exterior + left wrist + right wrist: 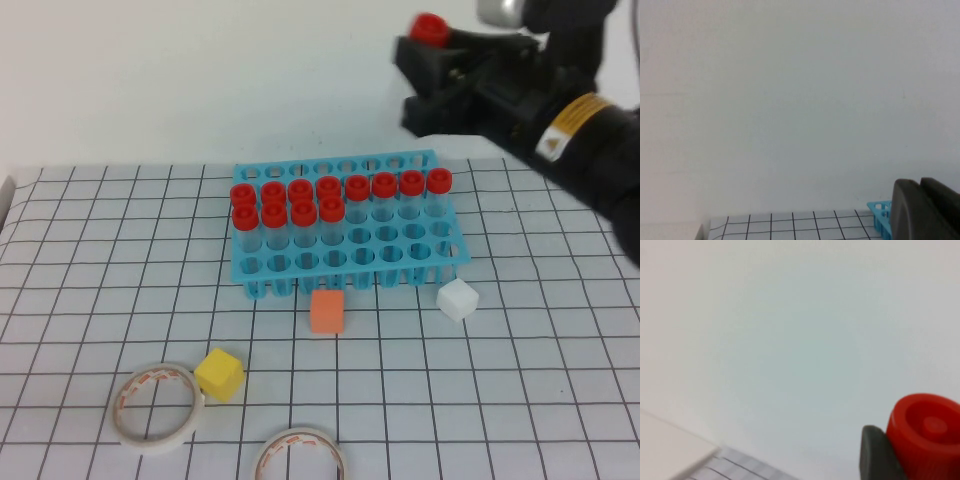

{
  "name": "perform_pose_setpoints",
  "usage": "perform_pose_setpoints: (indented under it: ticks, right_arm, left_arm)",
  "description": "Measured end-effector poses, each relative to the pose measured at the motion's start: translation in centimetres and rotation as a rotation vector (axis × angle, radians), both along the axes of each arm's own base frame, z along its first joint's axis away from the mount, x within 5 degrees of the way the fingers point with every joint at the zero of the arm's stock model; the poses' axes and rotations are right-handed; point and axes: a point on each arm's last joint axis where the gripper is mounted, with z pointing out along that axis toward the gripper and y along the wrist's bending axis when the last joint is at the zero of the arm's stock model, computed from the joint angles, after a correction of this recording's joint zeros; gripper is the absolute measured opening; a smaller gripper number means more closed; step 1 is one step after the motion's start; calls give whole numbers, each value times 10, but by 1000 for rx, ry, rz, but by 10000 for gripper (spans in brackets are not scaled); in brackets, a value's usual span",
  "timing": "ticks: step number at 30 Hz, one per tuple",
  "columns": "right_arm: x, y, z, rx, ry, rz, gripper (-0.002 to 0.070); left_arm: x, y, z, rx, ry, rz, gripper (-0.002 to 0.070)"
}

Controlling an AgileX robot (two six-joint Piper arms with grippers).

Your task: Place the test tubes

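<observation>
Beyond rack [400, 256] of 12 tubes [301, 200], raised right hand [432, 80] around 1 tube [430, 28]; left hand [920, 202] clenched nearby.

The left gripper [920, 187] has its two dark grey fingers [905, 212] pressed together. Just beside them is a corner of the blue plastic tube rack [878, 212]. It stands on the black-gridded white table sheet [790, 225], with a plain white wall [790, 100] beyond.

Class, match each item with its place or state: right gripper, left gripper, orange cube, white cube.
1 right gripper
2 left gripper
3 orange cube
4 white cube

A before the rack's middle
B fingers shut, outside the high view
C by the rack's front right corner
D raised high on the right, holding a red-capped tube

Pairs: 1-D, 2-B, 3-A, 4-C
</observation>
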Motion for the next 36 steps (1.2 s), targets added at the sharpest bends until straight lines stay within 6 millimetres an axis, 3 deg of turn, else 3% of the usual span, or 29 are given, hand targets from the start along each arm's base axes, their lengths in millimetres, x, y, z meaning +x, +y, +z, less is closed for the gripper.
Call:
perform_pose_setpoints:
  ticks: [3, 6, 18, 30, 36]
  right_arm:
    - [4, 15, -12, -3, -105, 113, 285]
    - [10, 24, -32, -32, -101, 159, 285]
    - [46, 30, -105, -195, 44, 32, 285]
    - [68, 40, -154, -189, 113, 4, 284]
    - [71, 41, -164, -167, 95, -4, 284]
  left_arm:
    - [0, 0, 0, 1, 1, 0, -1]
    - [0, 0, 0, 1, 1, 0, -1]
    - [0, 0, 0, 0, 0, 0, -1]
    - [0, 0, 0, 0, 0, 0, -1]
    - [0, 0, 0, 2, 0, 0, -1]
